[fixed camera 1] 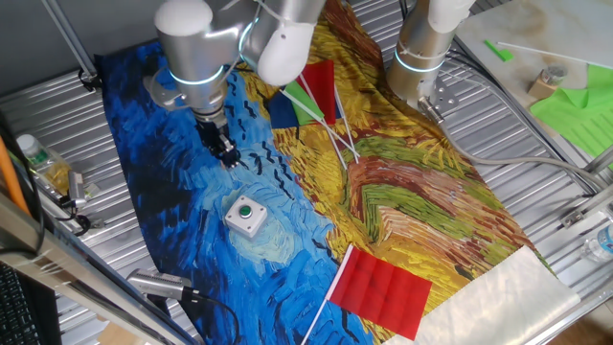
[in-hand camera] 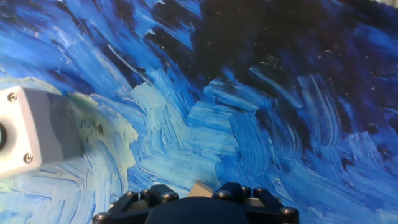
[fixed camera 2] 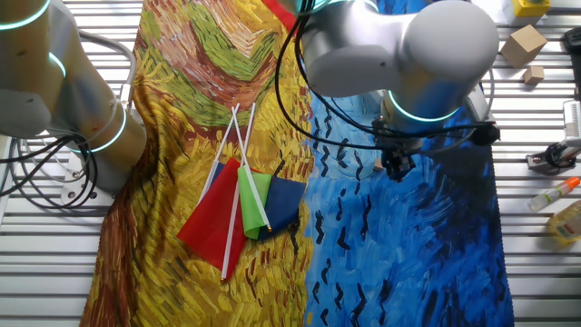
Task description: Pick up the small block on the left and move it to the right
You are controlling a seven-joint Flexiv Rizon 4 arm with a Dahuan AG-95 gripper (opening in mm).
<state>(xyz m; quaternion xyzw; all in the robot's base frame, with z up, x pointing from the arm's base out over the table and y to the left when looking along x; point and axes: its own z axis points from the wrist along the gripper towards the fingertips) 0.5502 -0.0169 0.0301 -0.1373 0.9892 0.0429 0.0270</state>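
- The pincer (fixed camera 1: pixel 228 156) hangs low over the blue part of the painted cloth (fixed camera 1: pixel 182 201), its dark fingers pointing down at the fabric.
- In the hand view a tan corner of the small block (in-hand camera: pixel 200 190) peeks up between the two black finger mounts at the bottom edge, so the block sits right at the pincer; whether the fingers press on it I cannot tell.
- In the other fixed view the block (fixed camera 2: pixel 379 167) shows as a tiny tan speck just beside the fingertips, on the blue cloth.
- One block of this kind lies on the cloth.
- One white button box (fixed camera 1: pixel 246 216) with a green round button stands on the pale blue swirl, near the pincer but apart from it; the hand view catches its grey-white corner at the left edge.
- A bunch of small flags (fixed camera 2: pixel 238 211) lies on the yellow part: one red, one green, one dark blue, with white sticks crossing.
- One more red flag (fixed camera 1: pixel 381 288) lies alone, well apart, near the cloth's pale end.
- The cloth covers a slatted metal desk (fixed camera 1: pixel 57 105).
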